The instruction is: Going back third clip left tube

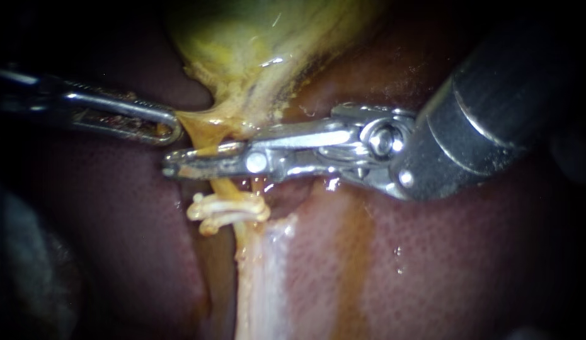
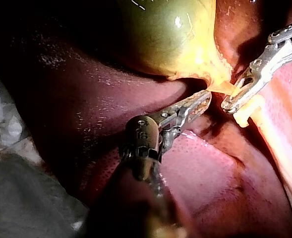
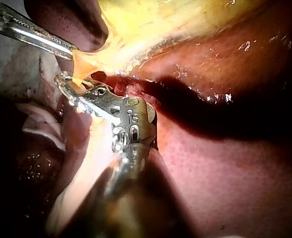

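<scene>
Endoscope view: left instrument (image 1: 169, 129) in from the left, end effector clamped tight on yellow tissue (image 1: 201, 126) just where the tube (image 1: 224, 187) meets the gallbladder (image 1: 255, 44). Right instrument (image 1: 174, 167) laid straight across the tube, end effector parted by only a narrow slit, a strand of the tube lying in that slit, no firm hold visible. Pale clips (image 1: 233, 211) bunched on the tube just past the right instrument, on the side away from the gallbladder. Liver (image 1: 431, 264) spread under the tube on both sides.
</scene>
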### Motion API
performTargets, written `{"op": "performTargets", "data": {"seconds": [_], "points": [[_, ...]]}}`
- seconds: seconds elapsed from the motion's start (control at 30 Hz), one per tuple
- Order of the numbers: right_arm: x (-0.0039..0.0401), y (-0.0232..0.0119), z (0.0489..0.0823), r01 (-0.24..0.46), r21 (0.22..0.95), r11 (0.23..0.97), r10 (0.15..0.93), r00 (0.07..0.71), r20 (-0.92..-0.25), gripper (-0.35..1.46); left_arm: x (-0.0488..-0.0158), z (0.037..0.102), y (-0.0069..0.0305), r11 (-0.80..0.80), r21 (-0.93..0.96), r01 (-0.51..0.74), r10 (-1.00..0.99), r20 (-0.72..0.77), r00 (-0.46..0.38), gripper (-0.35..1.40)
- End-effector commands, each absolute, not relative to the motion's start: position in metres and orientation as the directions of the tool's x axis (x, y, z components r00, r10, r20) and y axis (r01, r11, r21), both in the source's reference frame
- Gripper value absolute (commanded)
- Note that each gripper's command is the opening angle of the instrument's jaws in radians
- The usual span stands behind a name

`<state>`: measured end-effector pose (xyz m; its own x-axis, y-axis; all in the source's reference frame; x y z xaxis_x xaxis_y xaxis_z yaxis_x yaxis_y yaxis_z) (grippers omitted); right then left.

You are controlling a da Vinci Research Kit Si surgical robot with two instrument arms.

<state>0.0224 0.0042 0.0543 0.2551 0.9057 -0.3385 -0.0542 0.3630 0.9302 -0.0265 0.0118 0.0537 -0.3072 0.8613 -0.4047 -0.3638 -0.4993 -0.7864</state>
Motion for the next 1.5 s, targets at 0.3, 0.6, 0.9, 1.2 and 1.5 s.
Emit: {"op": "performTargets", "data": {"seconds": [0.3,0.6,0.9,1.2,1.5], "points": [[0.0226,0.0038,0.0548,-0.028,0.916,0.399,0.888,0.26,-0.379,-0.07,-0.0266,0.0537,0.0118,-0.499,-0.786,-0.364,0.861,-0.405,-0.307,-0.35],[0.0233,0.0032,0.0579,-0.009,0.878,0.479,0.849,0.259,-0.461,0.43,-0.0266,0.0537,0.0118,-0.499,-0.786,-0.364,0.861,-0.405,-0.307,-0.35],[0.0228,0.0037,0.0605,-0.022,0.817,0.576,0.798,0.233,-0.556,0.48,-0.0266,0.0537,0.0118,-0.499,-0.786,-0.364,0.861,-0.405,-0.307,-0.35],[0.0204,0.0031,0.0601,-0.024,0.691,0.722,0.68,0.208,-0.703,0.5,-0.0266,0.0539,0.0117,-0.5,-0.785,-0.365,0.861,-0.406,-0.307,-0.35],[0.013,0.0008,0.0582,-0.024,0.524,0.851,0.518,0.206,-0.83,0.5,-0.0266,0.054,0.0117,-0.501,-0.785,-0.365,0.861,-0.406,-0.307,-0.35]]}}
